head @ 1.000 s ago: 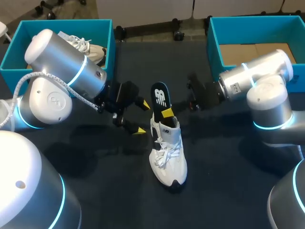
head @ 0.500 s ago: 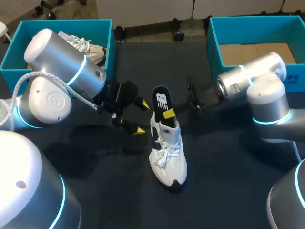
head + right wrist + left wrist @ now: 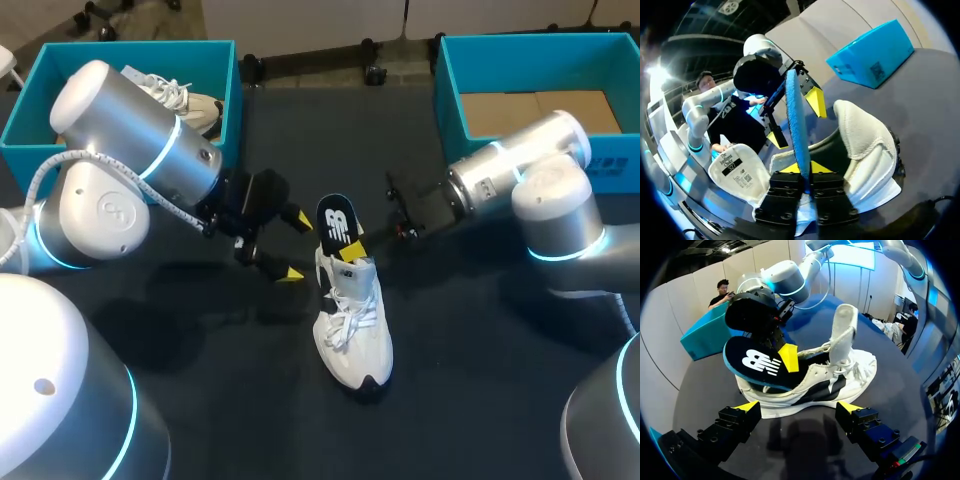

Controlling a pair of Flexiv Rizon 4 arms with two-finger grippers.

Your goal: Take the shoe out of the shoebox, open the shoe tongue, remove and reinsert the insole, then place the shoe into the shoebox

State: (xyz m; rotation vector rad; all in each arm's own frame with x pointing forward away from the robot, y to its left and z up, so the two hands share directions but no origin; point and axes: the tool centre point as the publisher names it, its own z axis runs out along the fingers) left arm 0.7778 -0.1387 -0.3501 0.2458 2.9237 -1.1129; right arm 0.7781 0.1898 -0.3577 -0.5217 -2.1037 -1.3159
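The white shoe (image 3: 350,325) stands in the middle of the counter (image 3: 480,390), tongue lifted. The right jaws pinch the dark insole (image 3: 338,220), which rises from the shoe's heel. It looks thin, light and bendy, best held near its edge. The left jaws gape wide beside the shoe.

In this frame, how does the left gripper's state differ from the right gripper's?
The left gripper is open, with its fingers spread wide; the right gripper is shut on the insole. The left gripper holds nothing and sits at the side of the shoe, apart from it; the right gripper is at the shoe's opening, with the insole sticking up out of it. Both have yellow tips and are close to the shoe.
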